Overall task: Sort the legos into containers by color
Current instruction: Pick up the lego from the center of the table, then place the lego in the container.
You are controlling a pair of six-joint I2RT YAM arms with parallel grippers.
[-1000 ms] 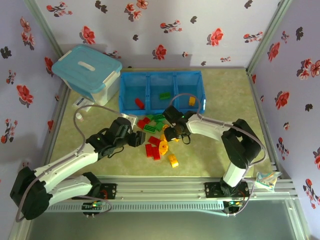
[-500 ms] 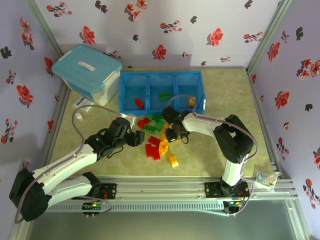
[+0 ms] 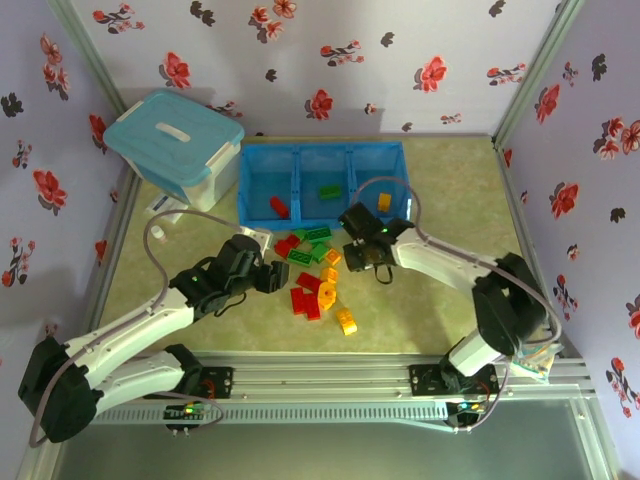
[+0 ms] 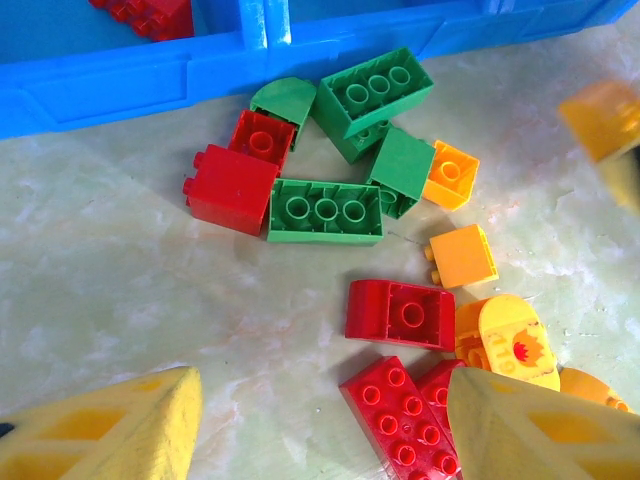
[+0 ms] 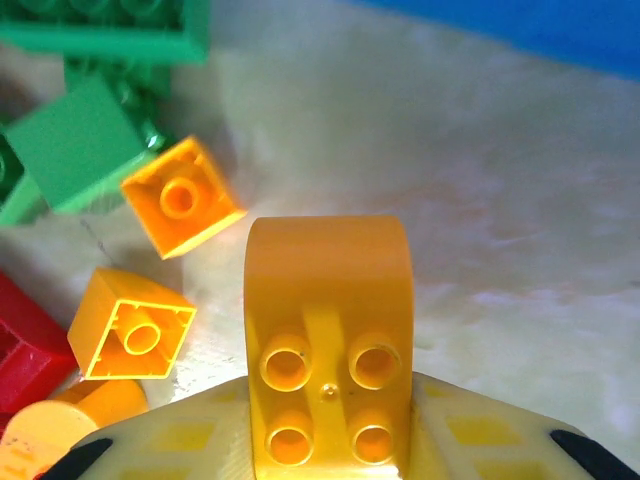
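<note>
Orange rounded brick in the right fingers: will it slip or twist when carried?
Probably stiff: the orange rounded brick looks like moulded hard plastic. Its glossy faces may slip, and the right fingers pinch only one end, so it could pivot.

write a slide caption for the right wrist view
Right gripper shut on an arched orange lego, loose orange legos and green legos beside it, blue tray beyond.

Overhead camera looks down from behind; both wrist cameras hover close, apparently sharing the legos (image 4: 325, 210).
</note>
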